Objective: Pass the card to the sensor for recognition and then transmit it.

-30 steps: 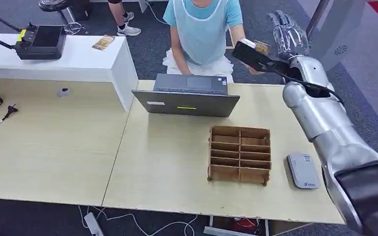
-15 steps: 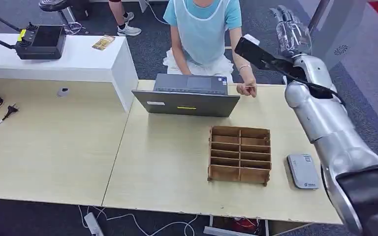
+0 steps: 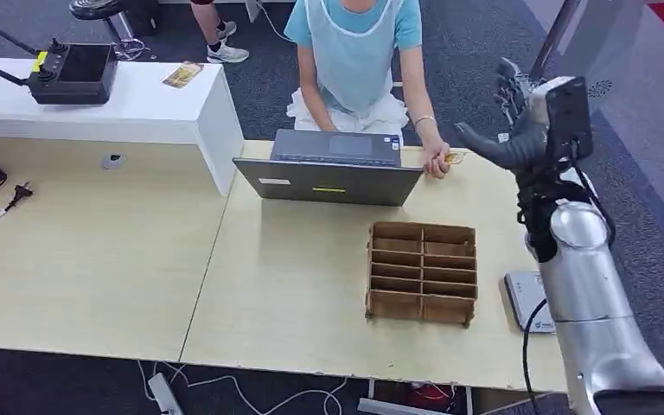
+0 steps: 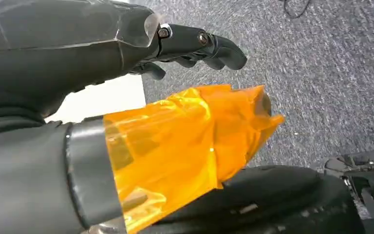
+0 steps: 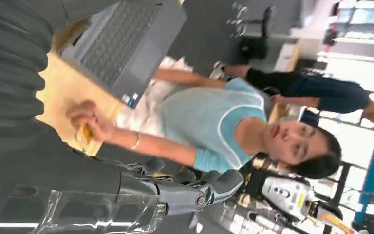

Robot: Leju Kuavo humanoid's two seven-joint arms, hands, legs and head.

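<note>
The small yellowish card (image 3: 453,158) lies at the table's far edge, right of the laptop, pinched by the seated person's hand (image 3: 437,161); the right wrist view shows the same card (image 5: 85,132) in that hand. My right hand (image 3: 515,130) hovers above the table's far right corner, fingers spread, holding nothing. The grey card sensor (image 3: 526,298) lies flat near the right edge, partly behind my right forearm. My left hand (image 4: 190,46) hangs over the carpet with its fingers stretched out and empty.
An open grey laptop (image 3: 328,169) stands at the far middle of the table. A wooden compartment rack (image 3: 421,272) sits between it and the sensor. The person in a light blue top (image 3: 354,52) sits behind the table. A white counter (image 3: 130,108) stands far left.
The person took the card from my raised right hand and brought it down to the table beside the laptop. My right hand has pulled back and turned, now empty.
</note>
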